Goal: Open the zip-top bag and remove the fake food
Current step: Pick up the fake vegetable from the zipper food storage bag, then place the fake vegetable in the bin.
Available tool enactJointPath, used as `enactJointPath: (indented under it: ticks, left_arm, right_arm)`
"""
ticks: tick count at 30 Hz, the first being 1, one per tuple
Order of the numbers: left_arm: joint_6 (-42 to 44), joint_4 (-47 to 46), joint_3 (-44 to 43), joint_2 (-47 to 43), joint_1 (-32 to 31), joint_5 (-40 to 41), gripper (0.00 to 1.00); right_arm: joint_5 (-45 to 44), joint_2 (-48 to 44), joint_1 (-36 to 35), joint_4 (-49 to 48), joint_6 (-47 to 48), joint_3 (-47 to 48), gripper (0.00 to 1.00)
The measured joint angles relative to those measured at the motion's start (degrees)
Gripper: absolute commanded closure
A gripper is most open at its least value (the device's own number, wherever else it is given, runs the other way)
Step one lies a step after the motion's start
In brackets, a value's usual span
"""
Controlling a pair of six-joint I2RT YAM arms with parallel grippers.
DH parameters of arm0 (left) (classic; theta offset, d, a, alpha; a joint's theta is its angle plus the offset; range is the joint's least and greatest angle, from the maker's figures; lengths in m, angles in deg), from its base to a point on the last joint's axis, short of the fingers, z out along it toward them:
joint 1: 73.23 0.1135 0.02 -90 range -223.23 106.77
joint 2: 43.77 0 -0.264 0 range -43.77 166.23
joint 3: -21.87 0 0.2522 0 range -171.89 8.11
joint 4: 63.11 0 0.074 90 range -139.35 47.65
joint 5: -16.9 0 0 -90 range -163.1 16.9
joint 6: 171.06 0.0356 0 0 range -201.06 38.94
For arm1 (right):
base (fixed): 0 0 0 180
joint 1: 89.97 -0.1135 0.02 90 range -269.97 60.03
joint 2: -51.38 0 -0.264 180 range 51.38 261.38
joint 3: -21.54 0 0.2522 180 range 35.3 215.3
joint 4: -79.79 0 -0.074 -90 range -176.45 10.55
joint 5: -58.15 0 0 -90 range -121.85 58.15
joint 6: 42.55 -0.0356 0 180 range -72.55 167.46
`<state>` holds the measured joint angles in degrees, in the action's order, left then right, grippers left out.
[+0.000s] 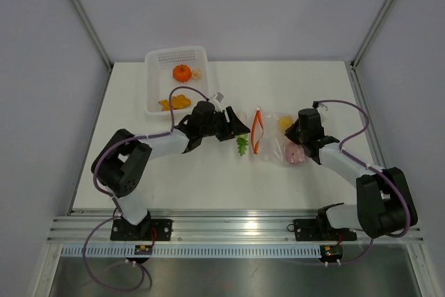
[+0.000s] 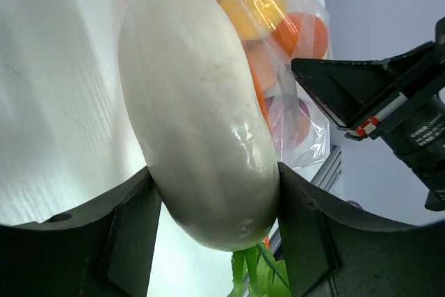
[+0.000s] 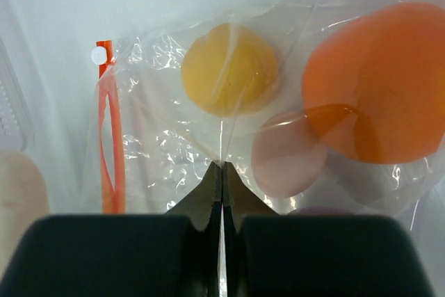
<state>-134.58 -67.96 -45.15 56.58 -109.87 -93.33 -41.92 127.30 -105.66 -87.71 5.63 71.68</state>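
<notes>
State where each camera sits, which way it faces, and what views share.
Top external: overhead behind the robot, facing down at the table; left arm, right arm show.
Left wrist: on its arm, facing the white radish in the left hand, zip-top bag beyond.
Right wrist: on its arm, facing the bag its shut right hand pinches.
All three show the bag.

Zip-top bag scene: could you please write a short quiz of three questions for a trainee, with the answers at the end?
1. True or false: the left claw is empty.
2. Which claw pinches the zip-top bag? A: the left claw. B: the right claw.
3. Fill in: the bag's zipper strip is ___ in colour.
Key: 1 false, it holds the white radish piece; 2 B; 3 red-orange.
</notes>
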Motion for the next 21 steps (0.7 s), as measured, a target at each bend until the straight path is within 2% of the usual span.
enactJointPath:
  ticks: [12, 21]
  left_arm:
    - [5.1, 7.5, 1.2, -9.3, 5.9, 4.2, 0.7]
    - [6.2, 16.0, -7.4, -9.6, 12.0, 4.6, 0.71]
  right_arm:
    - [0.7, 0.9, 0.1, 0.2, 0.2, 0.0, 1.0]
    - [2.7, 2.1, 0.1, 0.0, 0.6, 0.0, 1.0]
